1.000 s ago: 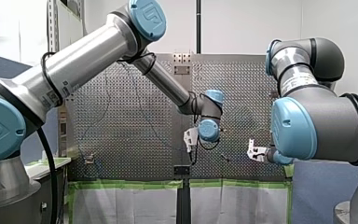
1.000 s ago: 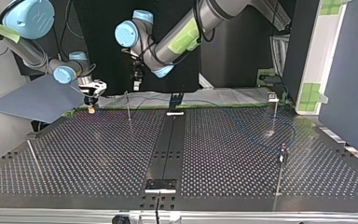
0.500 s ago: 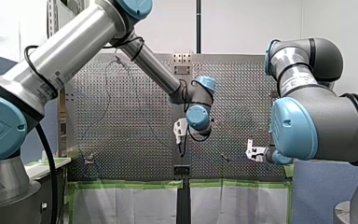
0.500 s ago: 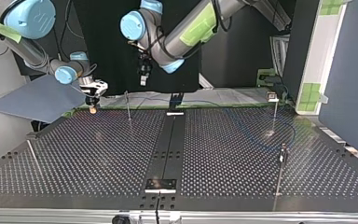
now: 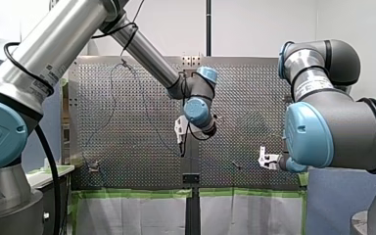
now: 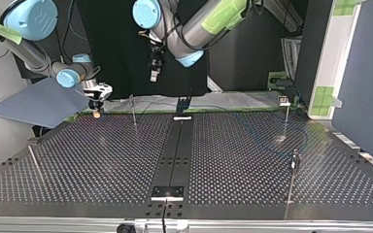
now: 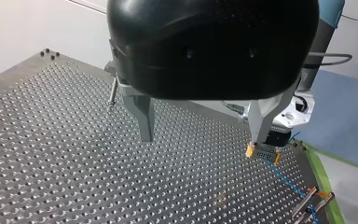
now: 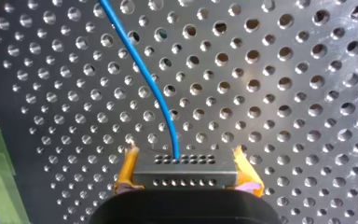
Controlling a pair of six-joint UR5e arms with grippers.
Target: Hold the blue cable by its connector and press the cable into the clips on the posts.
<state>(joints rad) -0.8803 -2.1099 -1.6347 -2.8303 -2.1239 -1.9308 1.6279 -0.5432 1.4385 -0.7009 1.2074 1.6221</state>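
Note:
My right gripper point(image 8: 186, 175) is shut on the grey connector point(image 8: 185, 168), its yellow pads pressing both ends. The blue cable point(image 8: 154, 88) leaves the connector and runs ahead over the perforated table. In the top view this gripper point(image 6: 96, 112) sits low at the table's far left edge, and the cable point(image 6: 264, 141) loops faintly at the right. My left gripper point(image 7: 203, 135) hangs high above the table, open and empty, its metal fingers wide apart. The left wrist view also shows the right gripper point(image 7: 263, 151) with the connector and the cable point(image 7: 286, 179).
Thin posts stand on the table: one point(image 6: 133, 110) near the held connector, two point(image 6: 286, 116) point(image 6: 293, 174) at the top view's right, one leaning point(image 6: 35, 165) at its left. A black rail point(image 6: 175, 150) runs down the middle. A blue sheet point(image 6: 39, 103) lies behind my right gripper.
My left arm has lifted its open gripper higher, drifting left in the front view and right in the top view. The right arm has not moved.

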